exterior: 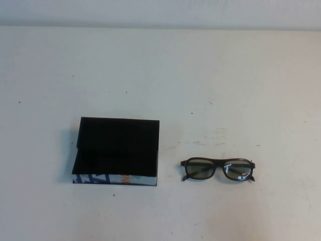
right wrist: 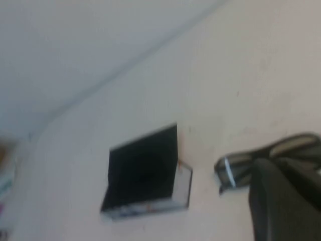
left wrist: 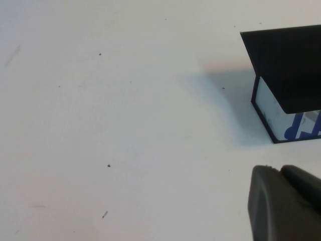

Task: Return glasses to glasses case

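My right gripper (right wrist: 286, 201) pressed together, above the dark thin-rimmed rectangular glasses (exterior: 217, 169); left gripper (left wrist: 283, 203) beside the flat black rectangular glasses case (exterior: 117, 150), can't tell its state; both over the white tabletop (exterior: 225, 80).

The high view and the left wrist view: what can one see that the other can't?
Of the two, only the high view shows the glasses, lying on the table to the right of the glasses case and apart from it; neither pincer appears there. Only the left wrist view shows the left pincer, a dark shape near one corner of the case. Both show the black case with its blue printed edge and the white table. The right pincer appears only in its own wrist view, shut, near the glasses.
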